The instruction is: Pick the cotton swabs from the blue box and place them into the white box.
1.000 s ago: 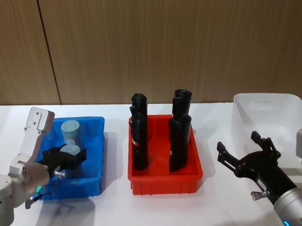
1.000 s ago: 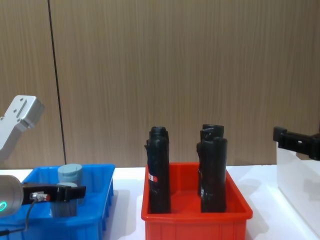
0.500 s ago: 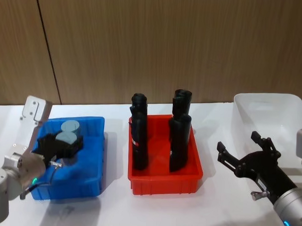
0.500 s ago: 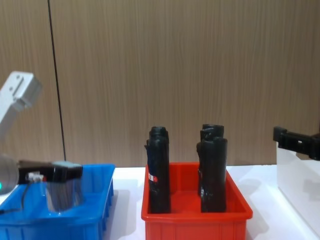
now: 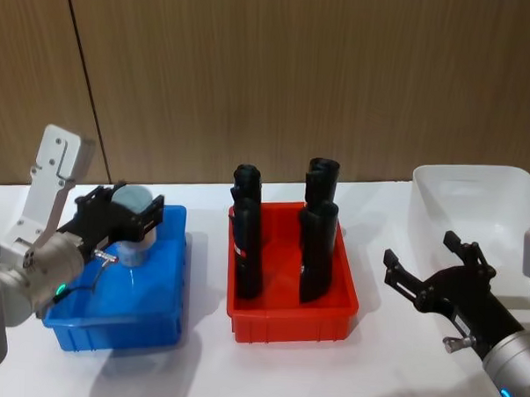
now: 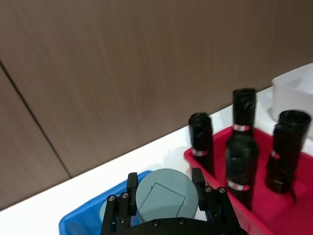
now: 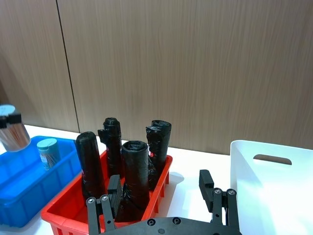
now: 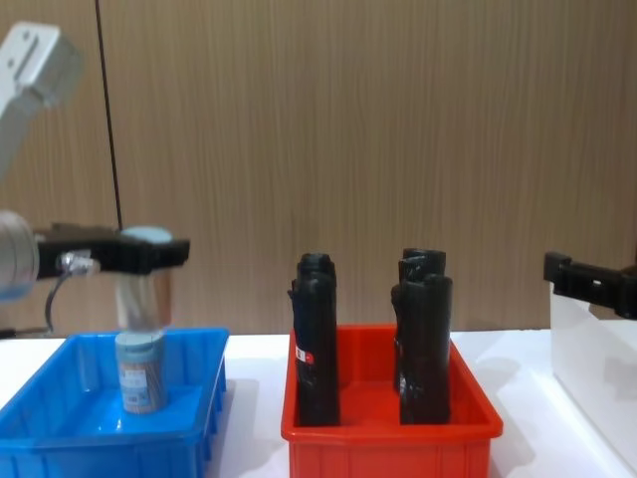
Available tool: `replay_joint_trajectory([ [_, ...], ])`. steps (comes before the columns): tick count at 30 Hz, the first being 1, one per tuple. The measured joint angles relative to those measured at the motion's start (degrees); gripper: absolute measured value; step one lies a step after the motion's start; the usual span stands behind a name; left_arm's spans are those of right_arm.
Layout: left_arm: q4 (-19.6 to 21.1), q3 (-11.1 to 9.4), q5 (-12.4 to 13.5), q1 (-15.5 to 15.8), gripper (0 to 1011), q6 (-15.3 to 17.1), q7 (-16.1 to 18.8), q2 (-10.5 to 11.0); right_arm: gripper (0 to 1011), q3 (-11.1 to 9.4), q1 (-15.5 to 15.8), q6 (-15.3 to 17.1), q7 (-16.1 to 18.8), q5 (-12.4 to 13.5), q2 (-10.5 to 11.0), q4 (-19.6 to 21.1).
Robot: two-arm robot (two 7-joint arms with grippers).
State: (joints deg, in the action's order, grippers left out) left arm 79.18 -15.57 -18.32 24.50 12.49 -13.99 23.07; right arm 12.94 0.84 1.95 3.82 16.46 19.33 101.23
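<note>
The left gripper [image 5: 128,212] hangs above the far part of the blue box [image 5: 110,328], at the left of the surface [image 5: 372,361], its fingers clamped on one tub [image 8: 142,299] of cotton swabs. The tub is upright and clear of the box floor. Beneath it a second tub [image 8: 142,376] stands in the blue box, so at least one more pick is left after this one.

In the middle sits the red bin [image 5: 290,327] with its black rolls [image 5: 248,250] – no part of the job, but the held tub must cross over or round them on its way right.

The right gripper [image 5: 421,258] hovers near the front of the white box [image 5: 436,210], fingers spread apart and holding nothing. What shows of the white box's inside is bare – so by my reckoning no tub is delivered yet. The task looks to be in its early stage: first tub gripped and raised, the carry and the drop to come.
</note>
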Motion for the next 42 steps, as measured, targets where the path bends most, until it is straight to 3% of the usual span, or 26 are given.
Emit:
replay_joint_trajectory([
  [9, 4.9, 0.3, -1.8, -0.2, 671, 0.7, -5.1, 0.8, 1002, 0.0, 0.0, 0.0, 0.0, 0.0, 0.0, 0.0],
  [23, 6.8, 0.1, -4.3, 1.8, 671, 2.7, -15.1, 0.6, 1002, 0.0, 0.0, 0.0, 0.0, 0.0, 0.0, 0.0],
  [35, 3.5, -1.0, -6.5, 6.0, 671, 5.0, -26.5, -1.2, 1002, 0.0, 0.0, 0.0, 0.0, 0.0, 0.0, 0.0],
  [42, -0.6, -2.1, -7.3, 9.7, 671, 6.7, -33.4, -3.1, 1002, 0.0, 0.0, 0.0, 0.0, 0.0, 0.0, 0.0],
])
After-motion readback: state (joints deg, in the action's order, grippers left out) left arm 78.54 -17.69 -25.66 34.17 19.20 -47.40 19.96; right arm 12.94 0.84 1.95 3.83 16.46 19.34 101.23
